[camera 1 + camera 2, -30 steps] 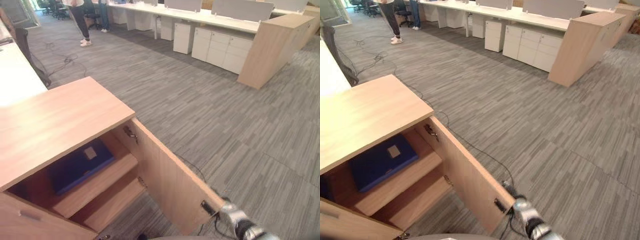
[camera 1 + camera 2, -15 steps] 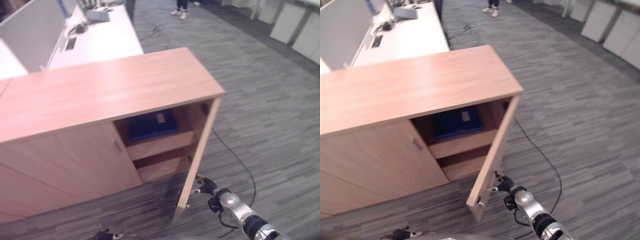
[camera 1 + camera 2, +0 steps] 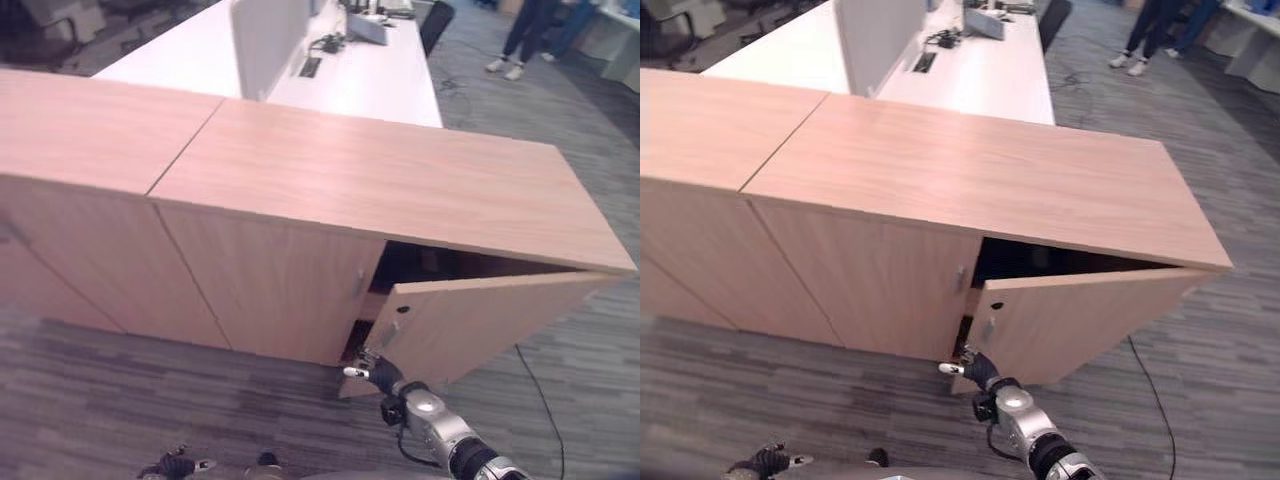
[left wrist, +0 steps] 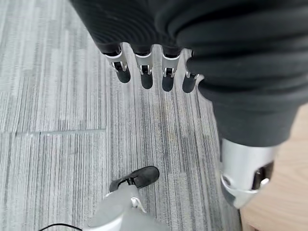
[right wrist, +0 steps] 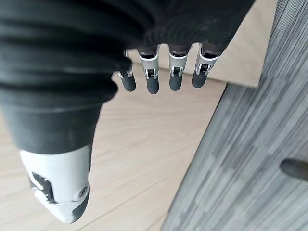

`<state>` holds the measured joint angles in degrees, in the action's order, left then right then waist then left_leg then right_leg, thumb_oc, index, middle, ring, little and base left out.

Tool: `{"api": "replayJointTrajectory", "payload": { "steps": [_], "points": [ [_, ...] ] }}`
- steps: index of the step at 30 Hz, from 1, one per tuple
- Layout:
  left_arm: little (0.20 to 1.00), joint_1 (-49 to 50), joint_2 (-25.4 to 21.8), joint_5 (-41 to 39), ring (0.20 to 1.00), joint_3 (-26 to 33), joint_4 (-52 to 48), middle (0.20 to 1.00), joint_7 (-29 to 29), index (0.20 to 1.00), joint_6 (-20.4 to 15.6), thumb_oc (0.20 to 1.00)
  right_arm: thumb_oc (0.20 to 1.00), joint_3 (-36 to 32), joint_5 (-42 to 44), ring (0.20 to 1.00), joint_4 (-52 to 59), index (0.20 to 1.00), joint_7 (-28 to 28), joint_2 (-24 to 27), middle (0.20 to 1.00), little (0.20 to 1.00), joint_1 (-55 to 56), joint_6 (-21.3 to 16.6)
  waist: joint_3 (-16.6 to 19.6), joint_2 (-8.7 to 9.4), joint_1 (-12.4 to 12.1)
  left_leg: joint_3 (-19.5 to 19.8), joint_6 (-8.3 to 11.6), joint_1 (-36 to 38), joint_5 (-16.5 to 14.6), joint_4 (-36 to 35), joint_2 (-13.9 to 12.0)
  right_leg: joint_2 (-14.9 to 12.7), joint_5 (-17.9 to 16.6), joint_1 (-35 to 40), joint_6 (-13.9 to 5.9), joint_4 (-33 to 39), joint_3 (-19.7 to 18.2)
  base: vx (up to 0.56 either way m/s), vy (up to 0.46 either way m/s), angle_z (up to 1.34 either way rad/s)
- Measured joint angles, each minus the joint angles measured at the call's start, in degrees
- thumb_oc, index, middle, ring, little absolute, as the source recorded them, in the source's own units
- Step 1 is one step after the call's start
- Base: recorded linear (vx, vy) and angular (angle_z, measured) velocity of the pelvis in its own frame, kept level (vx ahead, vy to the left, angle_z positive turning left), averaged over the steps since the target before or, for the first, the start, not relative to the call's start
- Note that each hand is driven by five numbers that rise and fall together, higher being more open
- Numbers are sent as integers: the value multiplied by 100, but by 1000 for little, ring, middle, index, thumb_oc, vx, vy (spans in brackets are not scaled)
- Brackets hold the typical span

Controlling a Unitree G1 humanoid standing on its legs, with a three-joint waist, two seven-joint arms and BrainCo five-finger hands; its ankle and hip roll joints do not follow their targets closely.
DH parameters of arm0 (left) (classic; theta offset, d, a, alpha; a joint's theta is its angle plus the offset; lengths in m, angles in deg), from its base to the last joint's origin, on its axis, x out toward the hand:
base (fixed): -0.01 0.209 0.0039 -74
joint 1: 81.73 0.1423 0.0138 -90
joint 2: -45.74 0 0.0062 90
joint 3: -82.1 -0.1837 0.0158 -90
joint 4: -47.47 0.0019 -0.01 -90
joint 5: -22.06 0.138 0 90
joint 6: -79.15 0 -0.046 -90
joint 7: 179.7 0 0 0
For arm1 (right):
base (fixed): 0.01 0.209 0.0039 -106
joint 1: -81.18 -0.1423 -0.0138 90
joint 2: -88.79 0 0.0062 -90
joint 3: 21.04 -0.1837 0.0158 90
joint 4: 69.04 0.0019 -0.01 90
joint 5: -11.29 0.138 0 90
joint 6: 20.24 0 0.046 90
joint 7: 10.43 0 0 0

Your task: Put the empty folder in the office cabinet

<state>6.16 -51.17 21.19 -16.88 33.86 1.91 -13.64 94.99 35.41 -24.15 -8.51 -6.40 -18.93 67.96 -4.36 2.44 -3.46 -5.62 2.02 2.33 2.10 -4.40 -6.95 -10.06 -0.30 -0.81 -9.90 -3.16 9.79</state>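
No text, label, number or sign can be read on anything in these views.

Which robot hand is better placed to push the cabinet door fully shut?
The right robot hand: its straight fingers are at the lower edge of the ajar cabinet door. The left robot hand hangs low over the carpet, away from the door.
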Motion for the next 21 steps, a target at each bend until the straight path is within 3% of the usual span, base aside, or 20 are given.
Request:
{"api": "replayJointTrajectory", "payload": {
  "steps": [1,2,3,5,8,12,14,21],
  "points": [
    [1000,15,-42,0,1000,0,-5,1000,1,1000,-16,1000,1000,-24,5,1000,3,1000,-4,9,1000,1000,-36,-4,-23,113,5,13,72,75,52,-84,100,-16,-249,-86,130,180,65,135,-13,68],
    [1000,114,-41,0,1000,1,-2,1000,13,1000,-9,1000,1000,-48,2,1000,7,1000,6,17,1000,1000,-10,-16,-17,177,31,170,94,98,39,-134,176,-29,-197,-96,349,149,83,124,-42,80],
    [1000,176,8,1,1000,-23,-75,1000,-25,1000,-28,1000,1000,-131,0,1000,16,1000,12,58,1000,1000,57,-8,34,126,49,383,33,64,-46,-132,150,101,-10,41,149,196,-79,111,-66,97],
    [1000,200,86,1,1000,-59,-237,1000,-51,1000,-69,1000,1000,-426,2,1000,10,1000,5,135,1000,1000,30,-33,-40,-7,-9,610,107,51,48,-130,72,232,14,251,224,360,-66,106,-73,80],
    [1000,483,177,2,1000,-42,-289,1000,-89,1000,-101,1000,1000,-845,9,1000,-239,1000,-147,219,1000,1000,-239,-66,-4,-177,-66,813,252,89,107,-75,93,258,-214,615,362,803,247,103,-71,43],
    [1000,635,224,5,1000,-107,-355,1000,-141,1000,-132,1000,1000,-1016,-1,1000,-699,1000,-206,459,1000,1000,-644,-25,0,-171,-135,930,265,103,112,-72,143,180,-196,745,345,861,334,63,-86,23],
    [1000,601,224,10,1000,-397,-475,1000,-226,1000,-146,1000,1000,-1011,-8,1000,-1223,1000,-179,472,1000,1000,-916,-3,2,-174,-210,968,268,111,115,-75,198,157,-187,777,334,860,369,5,-53,9],
    [1000,434,214,8,1000,-501,-454,1000,-287,1000,-182,1000,1000,-1093,-44,1000,-2205,1000,-192,478,1000,1000,-1486,10,81,-206,-318,957,303,52,96,-128,214,90,-145,748,314,858,441,0,-36,8]
  ]
}}
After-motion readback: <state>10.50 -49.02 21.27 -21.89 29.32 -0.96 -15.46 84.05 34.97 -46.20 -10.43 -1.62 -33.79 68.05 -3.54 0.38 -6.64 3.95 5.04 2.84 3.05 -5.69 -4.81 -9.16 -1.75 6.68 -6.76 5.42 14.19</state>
